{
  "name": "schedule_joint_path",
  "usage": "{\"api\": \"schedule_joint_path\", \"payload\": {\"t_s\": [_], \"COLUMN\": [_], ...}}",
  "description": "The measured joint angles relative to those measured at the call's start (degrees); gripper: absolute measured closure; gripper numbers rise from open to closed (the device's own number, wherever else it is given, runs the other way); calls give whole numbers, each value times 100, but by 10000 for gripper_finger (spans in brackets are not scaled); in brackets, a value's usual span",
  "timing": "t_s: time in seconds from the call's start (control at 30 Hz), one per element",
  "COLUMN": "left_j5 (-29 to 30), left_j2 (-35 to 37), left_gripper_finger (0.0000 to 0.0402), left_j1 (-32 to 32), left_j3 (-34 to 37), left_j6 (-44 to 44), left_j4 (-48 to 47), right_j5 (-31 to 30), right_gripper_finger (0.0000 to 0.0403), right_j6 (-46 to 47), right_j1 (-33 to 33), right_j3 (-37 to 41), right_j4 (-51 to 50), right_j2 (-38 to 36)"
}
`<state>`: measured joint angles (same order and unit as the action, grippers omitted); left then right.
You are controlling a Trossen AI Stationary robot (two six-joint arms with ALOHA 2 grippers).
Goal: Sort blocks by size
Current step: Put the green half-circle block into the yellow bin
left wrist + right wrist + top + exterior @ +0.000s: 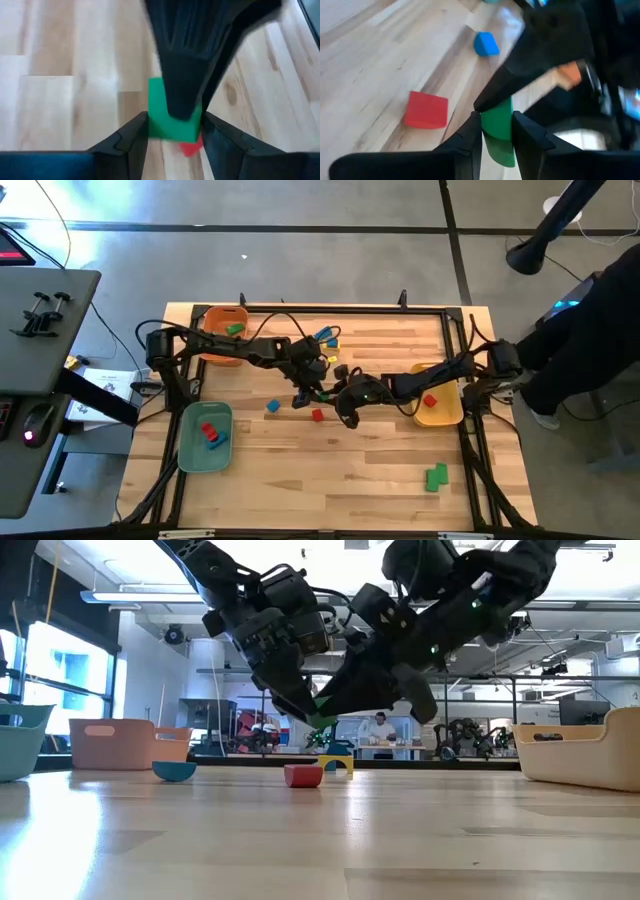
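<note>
Currently the sort is partly complete, with several blocks binned and others loose on the light wooden slatted tabletop (330,470). At the left, the teal plastic tray (190,450) holds a red block (208,429) and a blue block (216,444), and the orange plastic tray (212,315) at the far-left corner holds one green block (235,329). Loose items near the centre comprise a small cluster of blue and yellow blocks (328,340) toward the far edge, a small blue block (272,407) and a small red block (318,415). Above the table centre, the left gripper (172,127) and the right gripper (496,131) meet over one small green block (162,112), which is held clear of the surface; the right wrist view shows that arm's own two fingers set against opposite sides of this block, so the right claw is judged clamped on it, while the left claw is part open, a handover in progress as far as can be judged. At the right, the yellow plastic tray (440,415) holds one red block (430,400), and a larger green block pair (436,477) lies loose near the front-right corner. Remaining work, by estimate: place the suspended green block, then clear the central cluster, the two small loose blocks and the front-right green pair. Whether the binned blocks are correctly matched by size cannot be confirmed.
</note>
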<state>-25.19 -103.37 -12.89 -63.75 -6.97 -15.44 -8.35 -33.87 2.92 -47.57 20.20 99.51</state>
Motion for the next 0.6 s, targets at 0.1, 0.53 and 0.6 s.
{"api": "schedule_joint_path", "payload": {"t_s": [0.1,0.53,0.6], "left_j5": [29,862,1124], "left_j2": [0,260,406], "left_gripper_finger": [227,218,218], "left_j1": [-223,-622,-573], "left_j3": [-4,0,0], "left_j6": [125,471,429], "left_j4": [-117,-379,-432], "right_j5": [-427,-1326,-1583], "right_gripper_finger": [326,326,326], "right_j6": [776,5472,6347], "right_j1": [100,243,262], "right_j3": [4,4,4], "right_j4": [-849,-6233,-7079], "right_j2": [-320,-2389,-2650]}}
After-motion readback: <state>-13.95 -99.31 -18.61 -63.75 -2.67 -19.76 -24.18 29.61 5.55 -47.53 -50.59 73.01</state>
